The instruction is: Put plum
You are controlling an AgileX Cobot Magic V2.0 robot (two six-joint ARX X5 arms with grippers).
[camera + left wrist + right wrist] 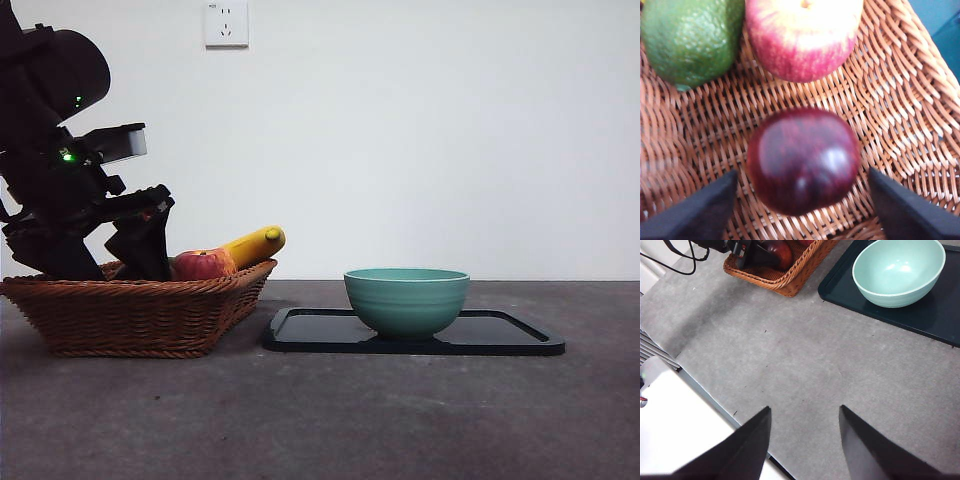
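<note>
The plum point(802, 160), glossy dark maroon and round, lies on the floor of the wicker basket point(900, 100). My left gripper point(802, 212) is open, one jaw on each side of the plum with a small gap on both sides. In the front view that arm point(140, 245) reaches down into the basket point(140, 310) at the left, and the plum is hidden behind the rim. My right gripper point(805, 440) hangs open and empty over bare table.
A red-and-yellow apple point(800, 40) and a green fruit point(690, 40) lie just beyond the plum. A yellow fruit point(255, 243) sticks out over the basket's rim. A teal bowl point(407, 298) stands on a black tray point(500, 335) right of the basket.
</note>
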